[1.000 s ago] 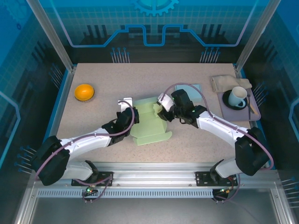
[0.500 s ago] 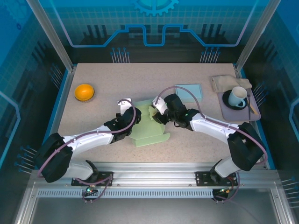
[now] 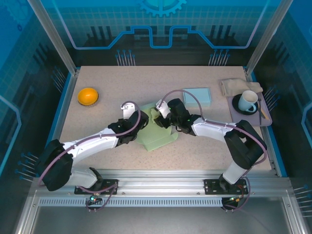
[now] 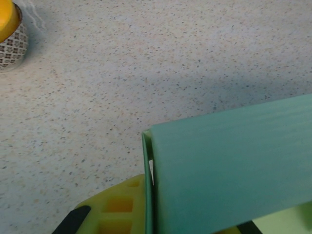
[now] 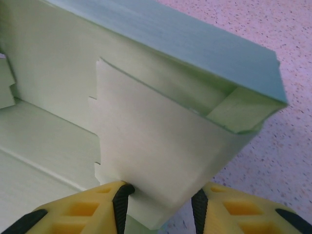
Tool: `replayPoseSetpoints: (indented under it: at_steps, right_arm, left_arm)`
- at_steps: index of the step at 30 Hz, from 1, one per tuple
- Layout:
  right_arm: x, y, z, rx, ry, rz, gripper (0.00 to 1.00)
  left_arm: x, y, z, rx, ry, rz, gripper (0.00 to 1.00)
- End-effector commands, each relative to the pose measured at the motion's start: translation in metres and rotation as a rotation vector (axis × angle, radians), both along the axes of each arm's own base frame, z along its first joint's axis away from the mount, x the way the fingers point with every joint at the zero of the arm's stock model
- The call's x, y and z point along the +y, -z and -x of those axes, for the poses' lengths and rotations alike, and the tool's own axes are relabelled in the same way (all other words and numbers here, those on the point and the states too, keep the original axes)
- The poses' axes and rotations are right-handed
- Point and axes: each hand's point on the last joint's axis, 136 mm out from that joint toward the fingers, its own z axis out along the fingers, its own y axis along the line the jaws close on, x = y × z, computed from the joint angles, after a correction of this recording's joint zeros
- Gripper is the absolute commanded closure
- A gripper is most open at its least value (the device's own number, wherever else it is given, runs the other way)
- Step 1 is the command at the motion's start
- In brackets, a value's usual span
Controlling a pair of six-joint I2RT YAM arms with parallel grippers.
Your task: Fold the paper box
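Top external view has the pale green paper box [image 3: 158, 137] lying mid-table between the two arms. It is part-raised: its far side stands up, while the near panel lies flat on the table [image 3: 107, 92]. At the box's left edge, the left gripper [image 3: 141, 123] is pinched tight on an upright wall. At the far right corner, the right gripper [image 3: 160, 122] has its jaws at a middling gap, its pads standing apart at a doubled end wall with a tuck flap. I judge the fold under halfway: other walls need raising and locking, and the near panel needs closing.
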Motion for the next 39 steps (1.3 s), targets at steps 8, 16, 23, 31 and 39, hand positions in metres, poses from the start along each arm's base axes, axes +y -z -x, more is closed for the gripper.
replayPoseSetpoints:
  at_steps: [8, 16, 23, 31, 39]
  right_arm:
    - [0.015, 0.009, -0.035, -0.039, 0.171, -0.159, 0.64]
    - [0.026, 0.015, -0.031, -0.056, 0.095, -0.186, 0.63]
    - [0.010, 0.030, -0.032, -0.011, 0.173, -0.153, 0.70]
    - [-0.048, 0.063, -0.038, 0.096, 0.485, 0.034, 0.77]
    - [-0.113, 0.091, -0.032, 0.251, 0.842, 0.177, 0.77]
  left_arm:
    - [-0.016, -0.008, 0.019, 0.180, 0.063, -0.035, 0.90]
    - [-0.015, -0.011, 0.025, 0.217, 0.077, -0.051, 0.89]
    - [-0.012, -0.006, 0.024, 0.236, 0.067, -0.088, 0.88]
    - [0.000, 0.010, 0.021, 0.272, 0.027, -0.211, 0.89]
    - [0.004, 0.017, 0.024, 0.281, 0.003, -0.220, 0.89]
